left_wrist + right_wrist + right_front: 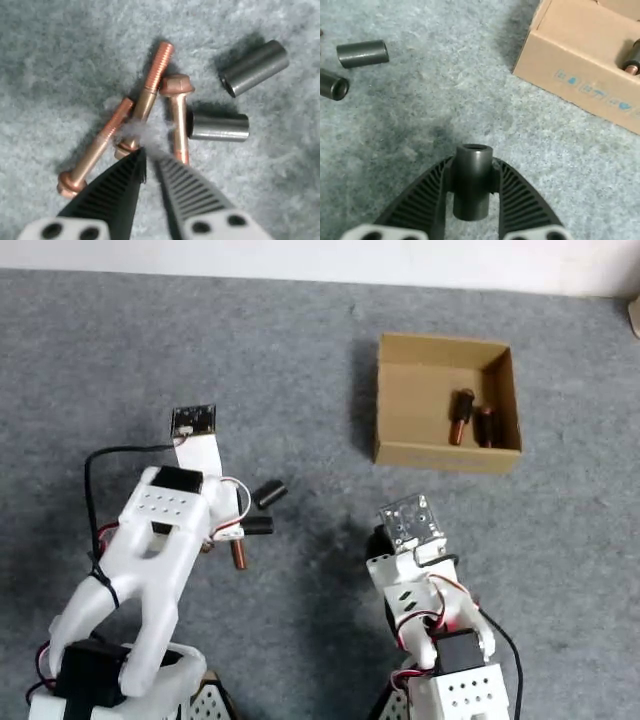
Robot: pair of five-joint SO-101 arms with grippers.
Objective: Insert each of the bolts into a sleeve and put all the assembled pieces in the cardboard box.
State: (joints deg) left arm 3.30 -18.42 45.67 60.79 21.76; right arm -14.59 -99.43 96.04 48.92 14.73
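Observation:
Three copper bolts lie crossed on the grey carpet: one long, one in the middle and one with its hex head up. Two dark sleeves lie beside them. My left gripper hovers with its tips right at the bolts, shut to a thin slit with nothing seen in it. My right gripper is shut on a third dark sleeve, open end up, in front of the cardboard box. From above, the box holds two assembled pieces.
In the high view the loose sleeves and bolts sit just beside the left arm, left of the box. The right arm stands below the box, with bare carpet between them. A small camera board sits at the left arm's far side.

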